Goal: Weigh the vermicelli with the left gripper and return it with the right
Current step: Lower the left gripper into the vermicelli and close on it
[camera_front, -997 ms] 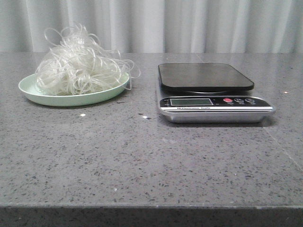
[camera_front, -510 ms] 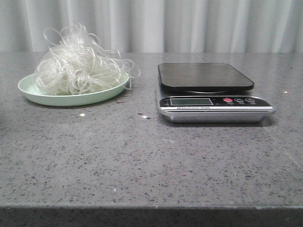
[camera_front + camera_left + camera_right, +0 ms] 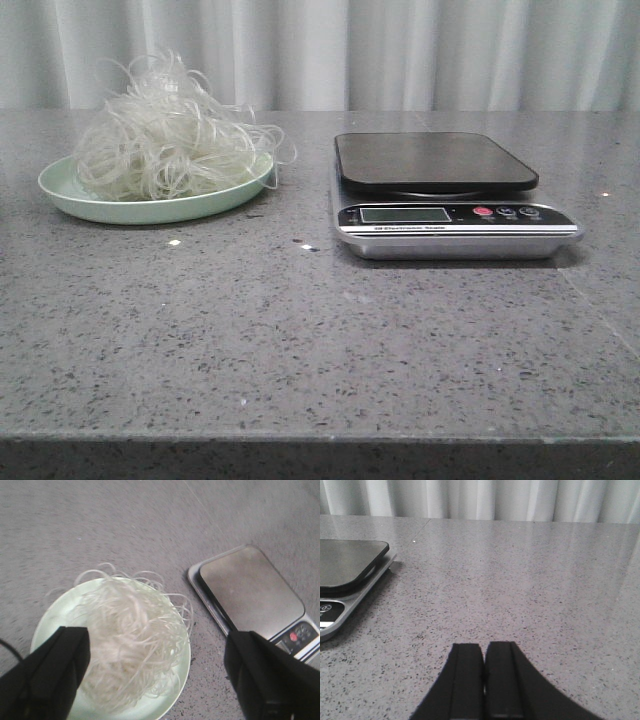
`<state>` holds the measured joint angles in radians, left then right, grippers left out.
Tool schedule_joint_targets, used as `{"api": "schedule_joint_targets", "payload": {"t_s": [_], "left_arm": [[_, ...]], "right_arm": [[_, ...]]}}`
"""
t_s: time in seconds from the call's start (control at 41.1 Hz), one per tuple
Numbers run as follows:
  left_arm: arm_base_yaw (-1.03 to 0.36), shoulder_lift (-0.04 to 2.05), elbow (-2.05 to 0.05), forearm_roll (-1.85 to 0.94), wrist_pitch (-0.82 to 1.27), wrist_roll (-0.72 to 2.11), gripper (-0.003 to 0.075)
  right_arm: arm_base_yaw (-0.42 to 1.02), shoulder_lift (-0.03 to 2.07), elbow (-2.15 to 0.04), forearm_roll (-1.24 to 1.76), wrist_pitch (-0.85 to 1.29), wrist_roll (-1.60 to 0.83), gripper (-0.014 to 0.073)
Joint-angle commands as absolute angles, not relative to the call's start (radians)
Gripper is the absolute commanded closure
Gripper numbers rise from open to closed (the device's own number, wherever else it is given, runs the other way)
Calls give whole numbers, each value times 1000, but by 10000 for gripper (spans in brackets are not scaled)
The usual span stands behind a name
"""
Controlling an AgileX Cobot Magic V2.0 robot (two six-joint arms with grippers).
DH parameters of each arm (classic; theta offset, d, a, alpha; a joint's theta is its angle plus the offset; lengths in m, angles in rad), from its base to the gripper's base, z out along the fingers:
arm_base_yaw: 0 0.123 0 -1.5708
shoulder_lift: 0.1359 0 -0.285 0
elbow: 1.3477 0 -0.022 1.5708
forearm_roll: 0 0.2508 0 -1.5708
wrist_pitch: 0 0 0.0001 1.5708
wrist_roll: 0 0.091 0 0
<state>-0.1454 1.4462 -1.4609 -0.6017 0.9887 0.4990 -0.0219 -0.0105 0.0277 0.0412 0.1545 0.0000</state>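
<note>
Nothing on the worktop (image 3: 300, 330) has shifted, the vermicelli (image 3: 165, 140) heaped on its plate (image 3: 70, 190) beside the scale (image 3: 450, 195); at our left wrist the left gripper (image 3: 157, 672) jaws spread wide, vermicelli between them; at our right, the right gripper (image 3: 484, 680) jaws pressed together, scale off aside.

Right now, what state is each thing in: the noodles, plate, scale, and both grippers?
vermicelli: heaped on the plate, ungrasped.
plate: flat on the table, full.
scale: platform bare; the display reading cannot be made out.
left gripper: open wide, above the vermicelli.
right gripper: shut, holding nothing, low over bare table beside the scale.
</note>
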Motion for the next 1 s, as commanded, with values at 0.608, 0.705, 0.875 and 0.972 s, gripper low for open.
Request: {"api": "schedule_joint_targets", "payload": {"t_s": [0.608, 0.705, 0.875, 0.972], "left_arm": [[-403, 1750, -1570, -55, 970, 182, 121], [-403, 1781, -1570, -55, 975, 182, 125], [-403, 1804, -1570, -55, 1016, 182, 249], [-403, 1804, -1570, -55, 1026, 182, 419]], "right_arm": [[-21, -26, 20, 37, 75, -6, 442], [-21, -26, 20, 37, 75, -6, 442], [-21, -26, 20, 37, 75, -6, 442], [-21, -26, 20, 37, 75, -6, 442]]}}
